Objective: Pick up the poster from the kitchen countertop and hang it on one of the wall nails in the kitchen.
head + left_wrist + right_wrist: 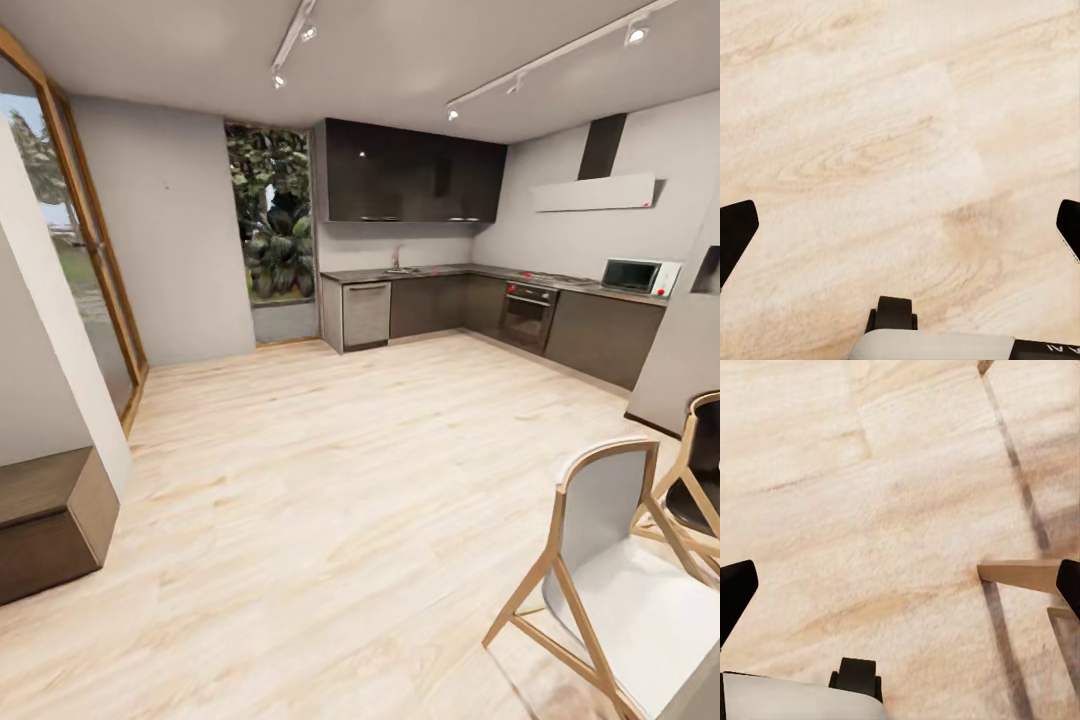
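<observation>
Pale wood plank floor [330,480] takes up most of the head view, bare across the middle. Kitchen countertop [470,271] sits far off, upper centre to upper right of the frame: grey L-shaped run over dark cabinets [430,305], sink tap [397,257] near its left end, steel dishwasher [366,314] below, oven [527,313] at the corner, microwave [632,275] at the right end. Glossy dark wall cabinets [410,172] above, white hood [594,191] upper right. Poster: too far and too small to pick out on the counter, cannot tell where it lies. Light grey wall panel [165,230] at upper left carries a tiny dark dot, a wall nail [166,186]. Window with foliage [272,215] between that wall and the cabinets. Wood-framed glass door [85,250] at left edge, dark wooden bench [50,515] lower left. White-seated wooden chair [625,580] lower right, second dark chair [700,470] just beside it at the right edge.

Left wrist view: left gripper [900,229] points at bare floor, black fingertips [735,232] at the two side edges, wide apart, released, nothing between them.

Right wrist view: right gripper [900,589] likewise spread wide and released over floor; a wooden chair leg [1020,575] runs in at right of frame near one fingertip, casting a shadow.
</observation>
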Controlling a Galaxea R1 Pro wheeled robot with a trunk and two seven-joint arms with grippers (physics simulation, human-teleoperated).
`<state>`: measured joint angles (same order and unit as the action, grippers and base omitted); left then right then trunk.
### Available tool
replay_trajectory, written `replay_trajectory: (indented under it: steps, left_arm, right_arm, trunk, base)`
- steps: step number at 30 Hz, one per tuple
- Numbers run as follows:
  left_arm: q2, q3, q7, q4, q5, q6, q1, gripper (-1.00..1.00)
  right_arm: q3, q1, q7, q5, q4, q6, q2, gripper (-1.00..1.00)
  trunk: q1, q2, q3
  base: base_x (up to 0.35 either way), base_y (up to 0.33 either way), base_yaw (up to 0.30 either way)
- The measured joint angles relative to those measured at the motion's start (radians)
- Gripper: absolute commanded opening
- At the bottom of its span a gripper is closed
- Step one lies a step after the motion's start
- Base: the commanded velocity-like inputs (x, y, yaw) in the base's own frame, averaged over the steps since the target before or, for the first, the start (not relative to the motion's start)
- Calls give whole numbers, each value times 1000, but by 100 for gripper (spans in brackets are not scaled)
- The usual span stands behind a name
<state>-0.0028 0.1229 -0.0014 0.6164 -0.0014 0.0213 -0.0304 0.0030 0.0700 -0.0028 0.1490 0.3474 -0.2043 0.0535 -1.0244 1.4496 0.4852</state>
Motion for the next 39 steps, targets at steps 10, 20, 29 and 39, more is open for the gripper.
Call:
replay_trajectory:
  steps: [10, 20, 29, 39]
  left_arm:
    - [0, 0, 0, 0, 0, 0, 0, 100]
    - [0, 0, 0, 1, 0, 0, 0, 100]
    - [0, 0, 0, 0, 0, 0, 0, 100]
    - [0, 0, 0, 0, 0, 0, 0, 100]
  right_arm:
    - [0, 0, 0, 0, 0, 0, 0, 100]
    - [0, 0, 0, 0, 0, 0, 0, 100]
    - [0, 0, 0, 0, 0, 0, 0, 100]
    - [0, 0, 0, 0, 0, 0, 0, 100]
  trunk:
    - [0, 0, 0]
    - [0, 0, 0]
    - [0, 0, 0]
    - [0, 0, 0]
  base:
    - [339, 0, 0]
    - [339, 0, 0]
    - [339, 0, 0]
    - [339, 0, 0]
